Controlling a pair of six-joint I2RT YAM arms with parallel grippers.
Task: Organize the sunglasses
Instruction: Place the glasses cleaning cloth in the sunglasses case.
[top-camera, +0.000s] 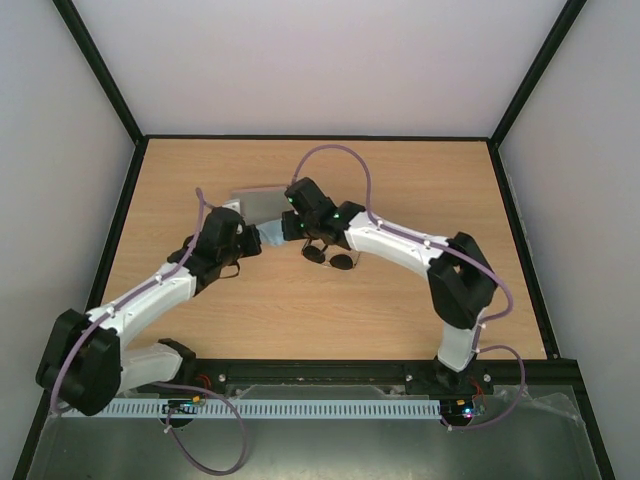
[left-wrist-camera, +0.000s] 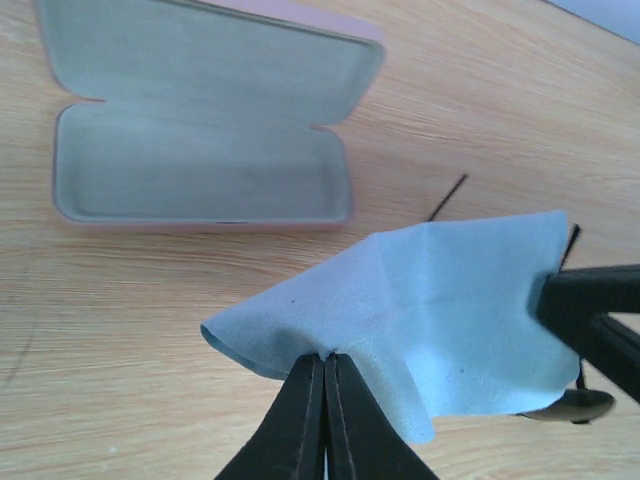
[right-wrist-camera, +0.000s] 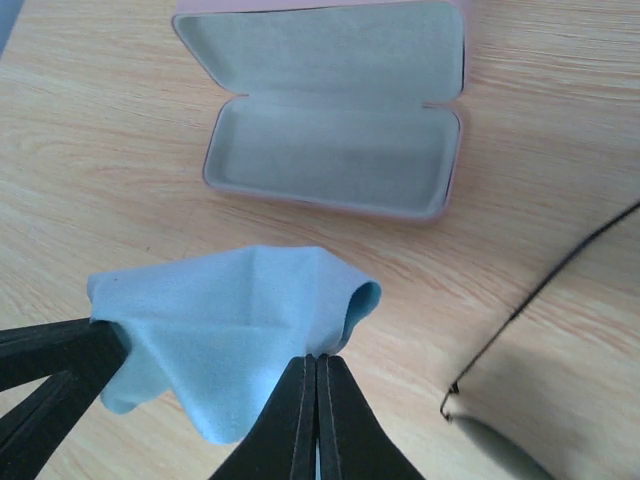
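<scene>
Sunglasses look: the sunglasses (top-camera: 341, 262) were a small pair with two round dark lenses, a thin dark wire frame and long thin temple arms.
Sunglasses place: they lay on the wooden table (top-camera: 420, 190), outside the case, just beside the cloth and gripped by neither arm.
Left gripper: the left gripper (left-wrist-camera: 325, 362) was clamped on one edge of the light blue cloth (left-wrist-camera: 430, 310).
Right gripper: the right gripper (right-wrist-camera: 316, 362) was pinched closed on another edge of the same cloth.
Case: the pink case (right-wrist-camera: 330, 130) lay open beyond the cloth, its grey lining facing up.
</scene>
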